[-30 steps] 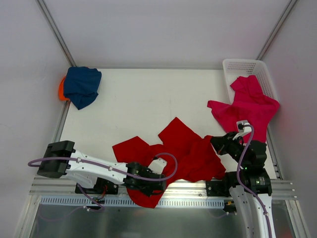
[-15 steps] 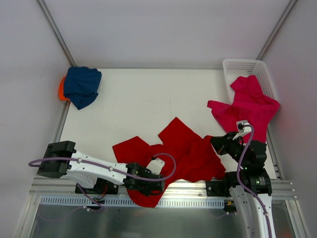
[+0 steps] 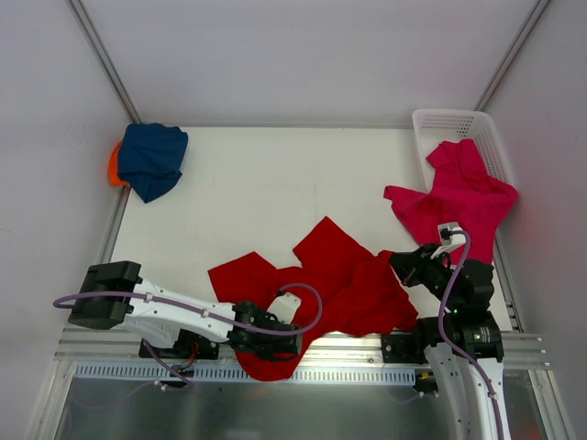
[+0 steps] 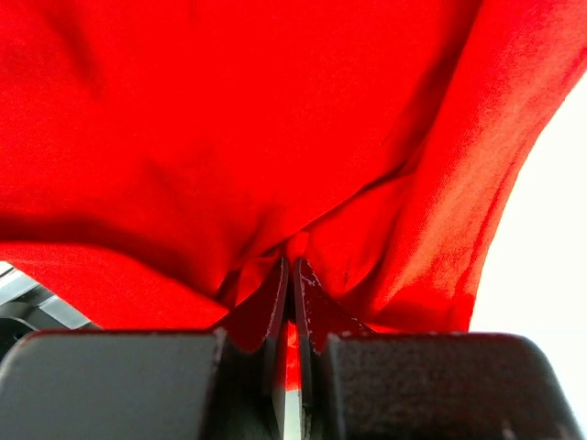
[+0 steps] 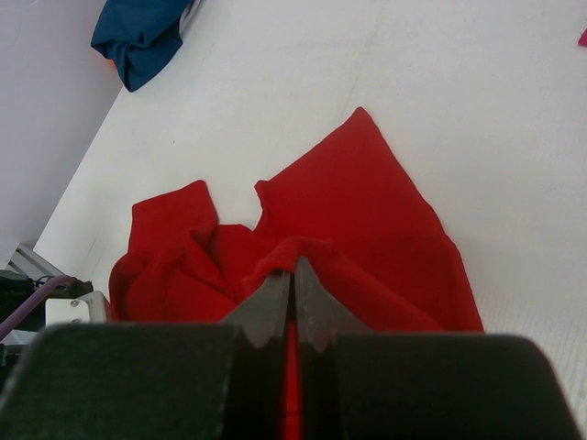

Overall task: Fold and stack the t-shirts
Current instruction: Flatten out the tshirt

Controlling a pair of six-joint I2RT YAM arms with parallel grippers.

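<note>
The left gripper (image 4: 292,270) and the right gripper (image 5: 293,273) were both clamped on thin folds of the crumpled bright red cloth t-shirt (image 3: 341,275) bunched at the white table's (image 3: 257,183) near edge, so an uneven pull could have slipped a fold free or twisted it

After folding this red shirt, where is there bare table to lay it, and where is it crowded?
The widest bare stretch of table is the far middle, between the navy t-shirt on the left and the pink t-shirt draped out of the basket on the right. The near edge is crowded by the spread red t-shirt.
</note>
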